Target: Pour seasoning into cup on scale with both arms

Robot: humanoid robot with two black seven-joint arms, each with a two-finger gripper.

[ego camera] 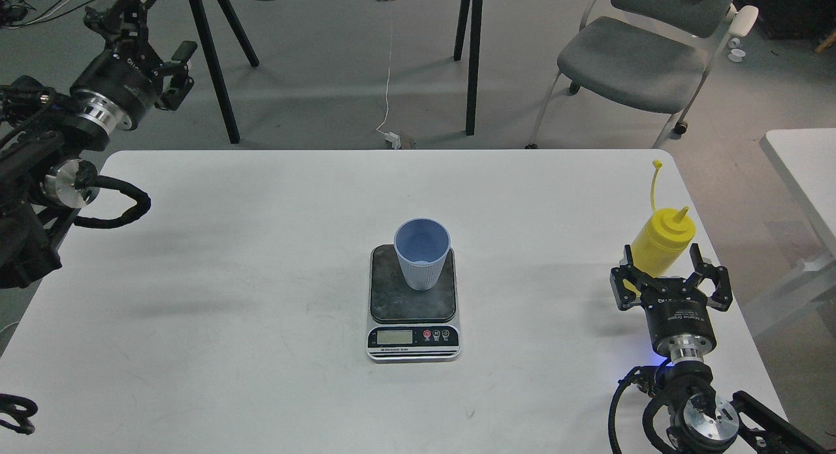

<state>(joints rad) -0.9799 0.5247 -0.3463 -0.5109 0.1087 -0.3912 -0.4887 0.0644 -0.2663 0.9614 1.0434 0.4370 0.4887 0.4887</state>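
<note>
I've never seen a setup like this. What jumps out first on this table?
Probably the light blue cup standing upright on a small digital scale at the middle of the white table. Next, the bright yellow squeeze bottle near the right edge, with the right gripper open around its body.

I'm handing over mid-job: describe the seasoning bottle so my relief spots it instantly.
Start at the white table and go to its right edge, well right of the scale carrying the blue cup. There, between the open fingers of the right end effector, stands the seasoning bottle. It is the only yellow item, with a pointed nozzle and thin cap strap sticking up.
</note>
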